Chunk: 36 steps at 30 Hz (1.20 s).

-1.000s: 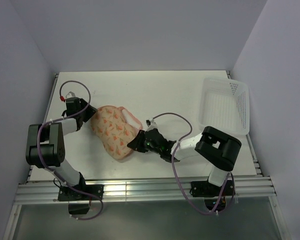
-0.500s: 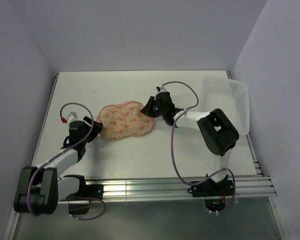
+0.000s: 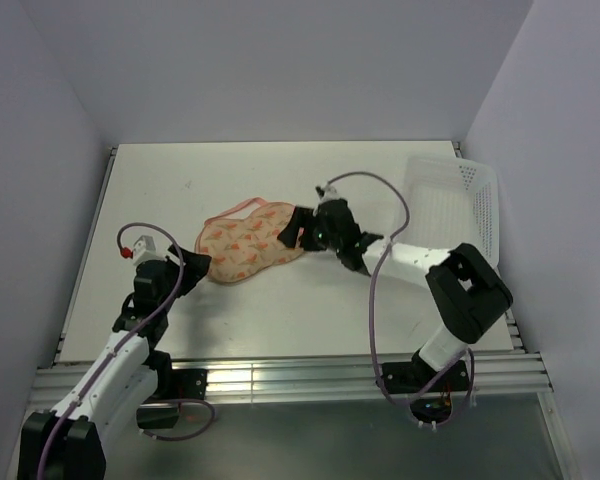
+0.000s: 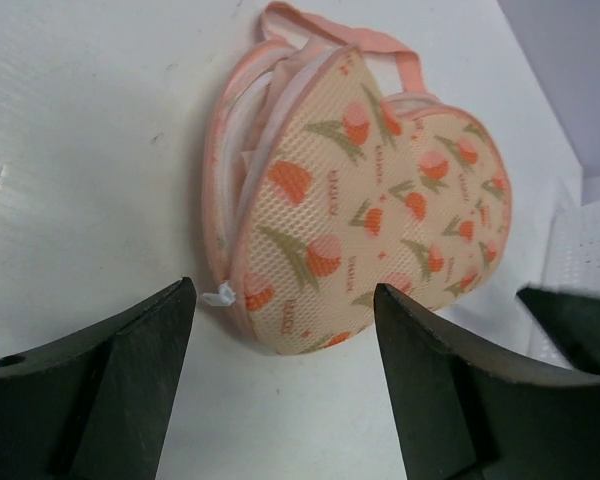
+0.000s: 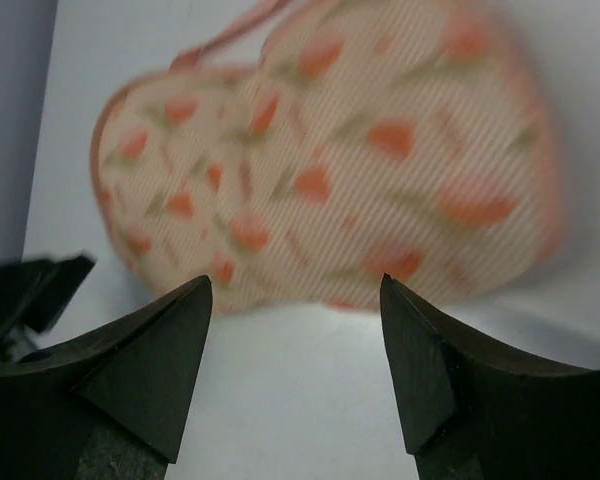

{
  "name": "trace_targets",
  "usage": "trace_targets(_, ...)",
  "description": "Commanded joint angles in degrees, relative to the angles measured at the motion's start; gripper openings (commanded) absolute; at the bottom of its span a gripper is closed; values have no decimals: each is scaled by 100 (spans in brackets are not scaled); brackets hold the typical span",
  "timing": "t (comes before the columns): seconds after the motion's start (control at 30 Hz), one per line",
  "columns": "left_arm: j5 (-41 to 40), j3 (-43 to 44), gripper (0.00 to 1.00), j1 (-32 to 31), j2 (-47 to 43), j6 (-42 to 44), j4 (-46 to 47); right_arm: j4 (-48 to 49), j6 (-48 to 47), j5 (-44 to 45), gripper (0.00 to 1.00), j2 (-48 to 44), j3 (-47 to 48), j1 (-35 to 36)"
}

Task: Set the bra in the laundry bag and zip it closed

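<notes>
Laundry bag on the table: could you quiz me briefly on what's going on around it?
1. True or false: the left hand grips the laundry bag.
2. What sits by the table at its right edge? A white perforated basket; B metal bucket; C cardboard box.
3. Fill in: the right hand has its fingers ___, facing the bag.
Key: 1 false, it is open and apart; 2 A; 3 open.

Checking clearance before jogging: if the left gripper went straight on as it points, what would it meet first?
Probably the laundry bag: it lies right ahead of the open left gripper, its pink-trimmed edge nearest. Nothing shows between them, though the gap is hard to judge.
</notes>
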Motion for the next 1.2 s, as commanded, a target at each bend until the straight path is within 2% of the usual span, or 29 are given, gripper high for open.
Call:
trace_targets(0.0,-153,96,79,-31,221,158,-241,1530,936,26,75,-434,-1330,694)
trace_targets(0.07,-311,-27,76,-22,345,79,30,2276,1508,53,73,-478,-1721,1081)
trace_targets(0.17,-347,-80,71,-22,635,70,575,2579,1843,71,75,-243,-1864,1319)
trace_targets(0.2,-252,-63,70,-22,888,148,1012,2571,1896,1,76,-137,-1698,1363)
trace_targets(0.27,-163,138,63,-22,1214,254,1174,2658,2089,-97,77,135,-1565,1460)
trace_targets(0.37,-207,271,47,-22,1777,342,1332,2668,2213,228,77,426,-1416,1452)
trace_targets(0.4,-198,271,42,-22,1952,343,1420,2667,2213,290,75,497,-1311,1373)
trace_targets(0.43,-181,219,33,-22,1997,343,1473,2650,2187,325,73,628,-1257,1329)
trace_targets(0.5,-163,131,24,-22,2076,316,1596,2623,2213,370,70,769,-1108,1110)
trace_targets(0.53,-137,78,16,-22,2077,299,1658,2623,2239,326,67,865,-1073,1030)
trace_targets(0.6,-49,8,9,-31,2042,255,1702,2624,2152,334,65,893,-950,846)
trace_targets(0.63,73,-97,5,-39,2016,211,1780,2580,1986,299,56,902,-888,619)
trace_targets(0.7,171,-212,3,-206,1893,-17,1816,2370,1766,89,51,875,-660,354)
trace_targets(0.8,110,-519,2,-820,1840,-544,2211,1659,898,-235,53,700,-256,-121)
trace_targets(0.87,-56,-608,3,-1380,1962,-999,2596,749,527,-185,61,559,77,-297)
trace_targets(0.93,-197,-556,4,-1778,2322,-1256,2887,454,158,-350,74,323,88,-315)
trace_targets(1.0,-399,-424,15,-2271,2794,-1555,3203,434,191,-430,80,103,-244,-289)
trace_targets(1.03,-426,-249,35,-2385,2937,-1608,3292,574,391,-491,83,-194,-446,-271)
trace_targets(1.13,-584,-11,52,-2632,3254,-1653,3407,1251,876,-448,84,-879,-1430,-87)
trace_targets(1.17,-646,59,53,-2711,3281,-1635,3433,1487,981,-309,84,-1039,-1894,0)
